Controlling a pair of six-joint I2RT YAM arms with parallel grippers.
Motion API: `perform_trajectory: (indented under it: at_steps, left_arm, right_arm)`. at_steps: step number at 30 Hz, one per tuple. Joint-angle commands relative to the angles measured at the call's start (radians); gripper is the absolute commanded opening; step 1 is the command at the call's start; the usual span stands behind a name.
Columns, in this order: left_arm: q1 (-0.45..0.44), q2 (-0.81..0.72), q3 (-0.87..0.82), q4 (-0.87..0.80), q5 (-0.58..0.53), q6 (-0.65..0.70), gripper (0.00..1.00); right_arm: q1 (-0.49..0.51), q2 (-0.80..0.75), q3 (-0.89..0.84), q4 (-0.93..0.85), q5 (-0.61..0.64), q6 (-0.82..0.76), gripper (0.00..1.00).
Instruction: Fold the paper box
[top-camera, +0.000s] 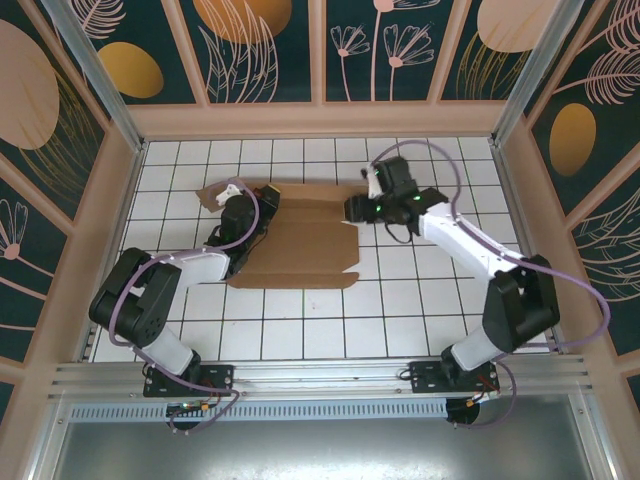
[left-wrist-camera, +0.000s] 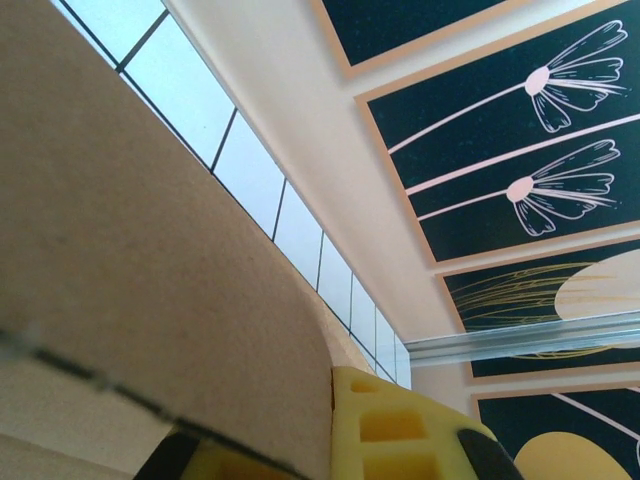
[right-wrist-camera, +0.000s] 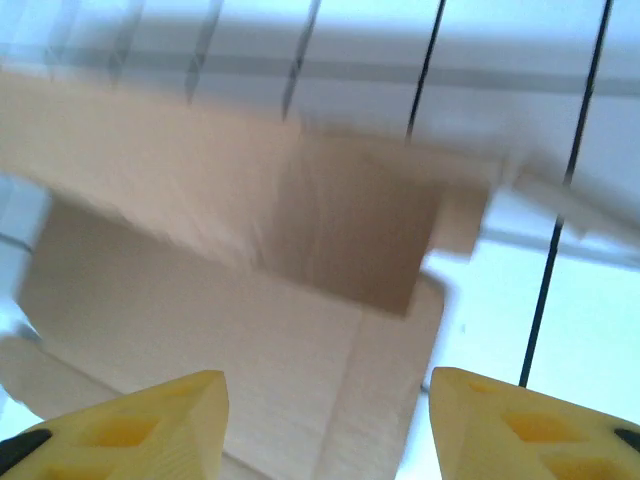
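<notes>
The paper box (top-camera: 300, 240) is a brown corrugated sheet lying mostly flat on the white tiles, with a flap along its near edge. My left gripper (top-camera: 238, 212) is at the sheet's left end. In the left wrist view a cardboard flap (left-wrist-camera: 120, 250) stands between its yellow fingers (left-wrist-camera: 400, 430), and the left gripper (left-wrist-camera: 325, 430) is shut on it. My right gripper (top-camera: 356, 208) hovers at the sheet's right end. In the right wrist view the right gripper (right-wrist-camera: 328, 400) is open, with the cardboard (right-wrist-camera: 250, 330) and a raised flap (right-wrist-camera: 360, 230) below it.
The tiled table (top-camera: 400, 300) is boxed in by low beige walls (top-camera: 320, 120) at the back and sides. An aluminium rail (top-camera: 320, 375) runs along the near edge by the arm bases. Bare tiles lie in front of the sheet.
</notes>
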Motion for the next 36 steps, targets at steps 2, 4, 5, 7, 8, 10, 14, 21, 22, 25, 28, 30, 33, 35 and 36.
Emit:
perform_trajectory:
  at_steps: [2, 4, 5, 7, 8, 10, 14, 21, 22, 25, 28, 30, 33, 35, 36]
  left_arm:
    - [0.001, 0.033, 0.012, -0.064, -0.014, 0.041, 0.00]
    - [0.001, 0.035, 0.023, -0.075, -0.014, 0.039, 0.00]
    - [0.001, 0.034, 0.029, -0.081, -0.014, 0.039, 0.00]
    - [0.002, 0.035, 0.039, -0.092, -0.017, 0.040, 0.00]
    - [0.001, 0.034, 0.044, -0.096, -0.017, 0.038, 0.00]
    - [0.001, 0.032, 0.054, -0.112, -0.018, 0.035, 0.00]
    - [0.002, 0.026, 0.056, -0.119, -0.017, 0.036, 0.00]
    - [0.001, 0.020, 0.054, -0.125, -0.013, 0.027, 0.00]
    - [0.002, 0.019, 0.052, -0.123, -0.013, 0.025, 0.00]
    - [0.002, 0.018, 0.055, -0.131, -0.013, 0.022, 0.00]
    - [0.001, 0.016, 0.058, -0.140, -0.012, 0.020, 0.00]
    - [0.001, 0.018, 0.058, -0.142, -0.011, 0.017, 0.00]
    - [0.001, 0.021, 0.061, -0.141, -0.008, 0.012, 0.00]
    - [0.002, 0.022, 0.061, -0.140, -0.004, 0.008, 0.00]
    - [0.002, 0.022, 0.058, -0.139, -0.003, 0.005, 0.00]
  right_arm:
    - [-0.048, 0.019, 0.076, 0.046, -0.091, 0.201, 0.59]
    - [-0.050, 0.068, 0.123, 0.031, -0.092, 0.258, 0.60]
    - [-0.050, 0.088, 0.143, 0.020, -0.086, 0.280, 0.60]
    - [-0.052, 0.130, 0.174, 0.001, -0.055, 0.313, 0.60]
    - [-0.052, 0.143, 0.180, 0.003, -0.060, 0.324, 0.60]
    - [-0.051, 0.160, 0.180, 0.018, -0.090, 0.348, 0.61]
    - [-0.050, 0.160, 0.146, 0.071, -0.132, 0.390, 0.61]
    - [-0.052, 0.203, 0.111, 0.170, -0.224, 0.457, 0.60]
    - [-0.052, 0.207, 0.106, 0.184, -0.236, 0.467, 0.60]
    - [-0.052, 0.204, 0.078, 0.214, -0.244, 0.485, 0.60]
    - [-0.053, 0.198, 0.054, 0.223, -0.243, 0.482, 0.60]
    - [-0.056, 0.193, 0.028, 0.249, -0.253, 0.491, 0.60]
    - [-0.061, 0.196, 0.000, 0.300, -0.284, 0.511, 0.61]
    - [-0.068, 0.201, -0.018, 0.352, -0.310, 0.535, 0.61]
    - [-0.070, 0.204, -0.027, 0.391, -0.332, 0.546, 0.61]
